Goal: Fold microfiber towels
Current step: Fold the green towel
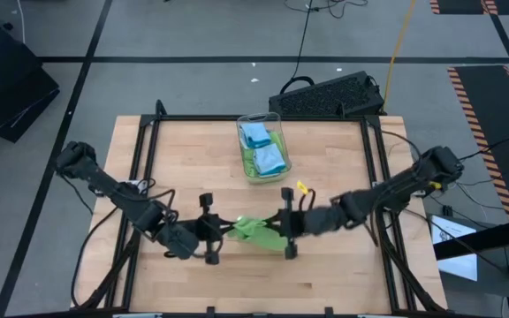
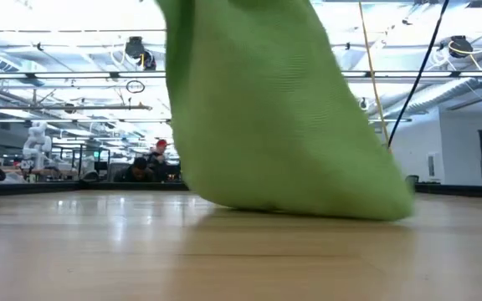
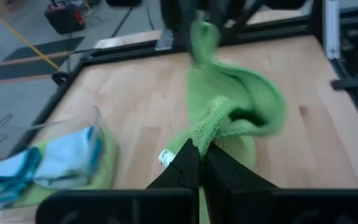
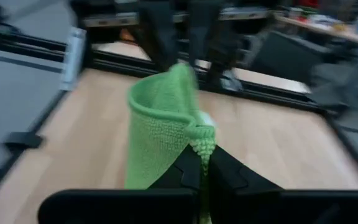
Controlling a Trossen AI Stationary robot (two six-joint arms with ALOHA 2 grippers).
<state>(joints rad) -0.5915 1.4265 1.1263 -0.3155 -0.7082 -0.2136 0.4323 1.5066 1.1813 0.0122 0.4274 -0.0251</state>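
Wooden bench (image 1: pixel 325 274) with a dark frame, grey floor around it, open lab space with ceiling lights behind.

Left hand (image 1: pixel 222 231): fingers closed tight on one bunched edge of a lime green towel (image 1: pixel 256 230). Seen from its own wrist camera, the two dark fingers (image 3: pixel 185 171) meet on a thick fold of the cloth (image 3: pixel 229 118), with a small white tag (image 3: pixel 165 157) showing just beside them.

Right hand (image 1: pixel 281 231): also closed, pinching the opposite edge of the same towel. In its wrist camera the cloth (image 4: pixel 160 124) rises from the fingertips (image 4: pixel 194 168) as a rounded loop.

Towel position: stretched between the two hands, around the middle of the bench. From bench height the cloth (image 2: pixel 266 109) hangs down as a broad green drape whose lower edge touches the wood.

Further out: a clear plastic bin (image 1: pixel 262 147) stands near the back edge of the bench, around the middle. It holds light blue towels (image 1: pixel 257 134) and some lime green cloth, neatly folded.

A black keyboard-like unit (image 1: pixel 330 95) lies on the floor just beyond the back edge.
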